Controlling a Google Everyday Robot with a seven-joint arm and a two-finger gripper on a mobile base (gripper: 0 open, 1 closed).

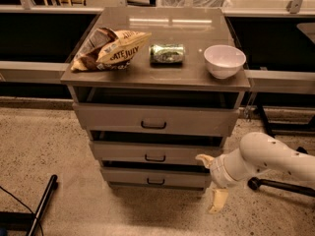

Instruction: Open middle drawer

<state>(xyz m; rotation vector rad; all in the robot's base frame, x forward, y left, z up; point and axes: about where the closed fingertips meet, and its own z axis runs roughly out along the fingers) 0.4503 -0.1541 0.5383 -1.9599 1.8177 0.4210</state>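
The middle drawer (123,151) is the second of three grey drawers in a small cabinet, with a small black bar handle (155,158) at the centre of its flat front. Its front stands slightly behind the top drawer's front, with a dark gap above it. My gripper (210,180) is at the right end of the middle and bottom drawer fronts, on a white arm coming in from the right. Its cream fingers (217,200) are spread apart, with nothing between them. It is to the right of the handle and not touching it.
The top drawer (108,118) and bottom drawer (123,177) have similar handles. On the cabinet top (162,75) lie a chip bag (110,48), a green can (167,53) and a white bowl (224,60). A black pole (42,205) lies on the floor at the left.
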